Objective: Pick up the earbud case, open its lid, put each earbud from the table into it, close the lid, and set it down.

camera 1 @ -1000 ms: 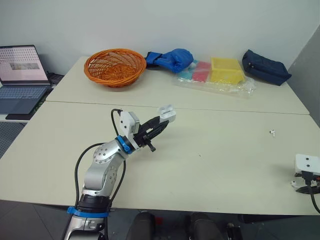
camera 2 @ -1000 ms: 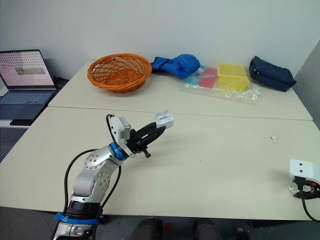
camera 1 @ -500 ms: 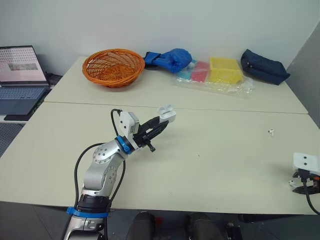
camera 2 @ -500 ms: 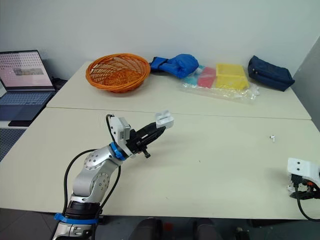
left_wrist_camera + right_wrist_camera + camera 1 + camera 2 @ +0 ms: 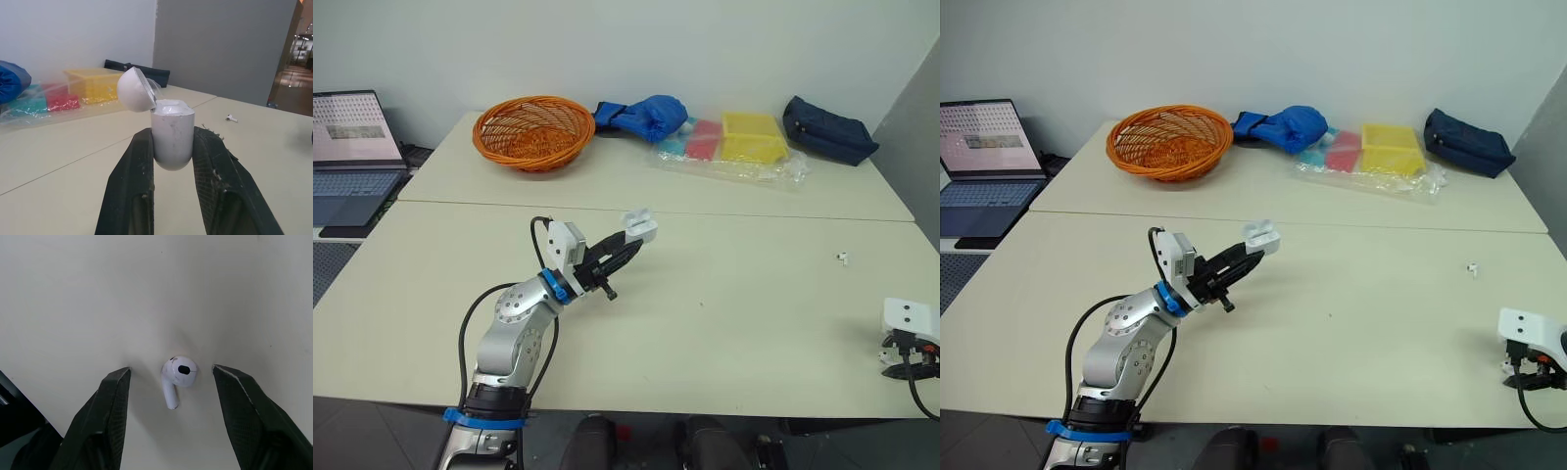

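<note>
**Open case held in the left gripper, 1 earbud between the right fingers**

The left gripper (image 5: 172, 133) is clamped on the earbud case (image 5: 171, 128), 1 black finger pressed to each side of its lower body. It holds the case up off the table (image 5: 724, 323), over the middle of the near tabletop. The case is white and glossy with a rounded bottom. Its domed lid (image 5: 135, 90) is swung back on the hinge and stands tilted to one side, leaving the white inner top bare.

The right gripper (image 5: 171, 371) is spread wide near the table's front right edge. 1 white earbud (image 5: 179, 370) lies on the table between the 2 fingers, touching neither, with its dark-meshed head up and its short stem pointing back toward the wrist.

A 2nd earbud (image 5: 842, 258) lies on the right side of the table, well apart from both grippers.
</note>
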You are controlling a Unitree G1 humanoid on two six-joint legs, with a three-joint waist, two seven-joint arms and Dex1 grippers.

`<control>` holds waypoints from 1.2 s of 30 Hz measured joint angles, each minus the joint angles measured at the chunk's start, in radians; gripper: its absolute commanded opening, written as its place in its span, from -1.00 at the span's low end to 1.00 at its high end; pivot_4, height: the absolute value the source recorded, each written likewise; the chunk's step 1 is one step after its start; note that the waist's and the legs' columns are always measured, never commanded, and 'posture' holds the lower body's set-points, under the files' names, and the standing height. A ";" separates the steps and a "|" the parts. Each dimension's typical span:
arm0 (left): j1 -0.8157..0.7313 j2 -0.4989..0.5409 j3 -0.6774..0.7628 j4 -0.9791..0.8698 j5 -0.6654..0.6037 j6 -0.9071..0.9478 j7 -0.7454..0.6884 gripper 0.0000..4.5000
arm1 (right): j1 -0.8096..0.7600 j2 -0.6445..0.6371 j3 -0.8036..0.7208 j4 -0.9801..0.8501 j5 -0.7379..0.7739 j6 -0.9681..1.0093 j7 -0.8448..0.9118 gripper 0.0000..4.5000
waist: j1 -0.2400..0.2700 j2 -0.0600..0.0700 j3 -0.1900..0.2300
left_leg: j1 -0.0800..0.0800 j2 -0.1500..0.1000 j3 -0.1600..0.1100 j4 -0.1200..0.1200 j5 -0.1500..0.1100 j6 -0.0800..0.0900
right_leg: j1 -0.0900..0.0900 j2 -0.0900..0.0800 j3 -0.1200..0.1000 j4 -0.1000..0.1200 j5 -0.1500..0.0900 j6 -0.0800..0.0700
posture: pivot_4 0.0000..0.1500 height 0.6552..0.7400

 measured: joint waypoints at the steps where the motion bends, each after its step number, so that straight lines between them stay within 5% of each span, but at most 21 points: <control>1: 0.000 0.000 0.000 0.000 0.000 0.000 0.000 -0.68 | -0.005 0.003 0.001 0.001 -0.001 0.000 0.002 -0.32 | 0.000 0.000 0.000 | 0.000 0.000 0.000 0.000 0.000 0.000 | 0.000 0.000 0.000 0.000 0.000 0.000 | 1.00 1.00; 4: 0.000 0.001 0.000 0.000 0.000 0.003 0.000 -0.68 | -0.010 0.007 0.001 0.000 -0.006 -0.002 0.004 -0.80 | -0.001 0.000 0.000 | 0.000 0.000 0.000 0.000 0.000 0.000 | 0.000 0.000 0.000 0.000 0.000 0.000 | 1.00 1.00; 14: 0.000 0.003 0.001 0.000 0.000 0.013 -0.003 -0.68 | -0.040 0.034 -0.001 -0.040 0.035 0.077 0.026 -0.82 | -0.004 0.000 0.000 | 0.001 0.000 0.000 0.000 0.000 0.000 | 0.000 0.000 0.001 0.001 0.000 0.000 | 1.00 1.00; 17: -0.003 0.004 -0.001 0.001 0.000 0.010 -0.003 -0.68 | -0.194 0.197 -0.005 -0.225 0.167 0.252 -0.011 -0.82 | -0.029 0.000 0.000 | 0.002 0.000 -0.001 0.000 0.000 0.000 | -0.001 0.002 0.002 0.003 0.001 0.000 | 1.00 1.00; 22: -0.020 -0.015 -0.008 0.005 0.001 -0.016 -0.002 -0.68 | -0.464 0.567 -0.108 -0.485 0.404 0.628 -0.318 -0.82 | -0.024 0.001 0.001 | 0.000 0.001 -0.004 -0.001 0.000 0.000 | -0.001 0.005 0.000 0.004 0.004 0.003 | 1.00 1.00; 28: -0.088 -0.062 -0.003 0.058 0.004 -0.061 0.004 -0.68 | -0.662 1.179 -0.208 -0.641 0.583 0.807 -0.815 -0.82 | -0.016 0.001 0.000 | -0.010 0.002 -0.005 -0.001 0.000 0.000 | -0.008 0.003 -0.004 0.004 0.006 0.000 | 1.00 1.00; 36: -0.146 -0.067 0.003 0.117 0.016 -0.103 0.018 -0.68 | -0.632 1.247 -0.149 -0.659 0.581 0.762 -0.981 -0.82 | -0.008 0.001 0.000 | -0.014 -0.001 -0.003 0.000 0.000 0.000 | -0.011 -0.001 -0.002 0.000 0.008 0.004 | 1.00 1.00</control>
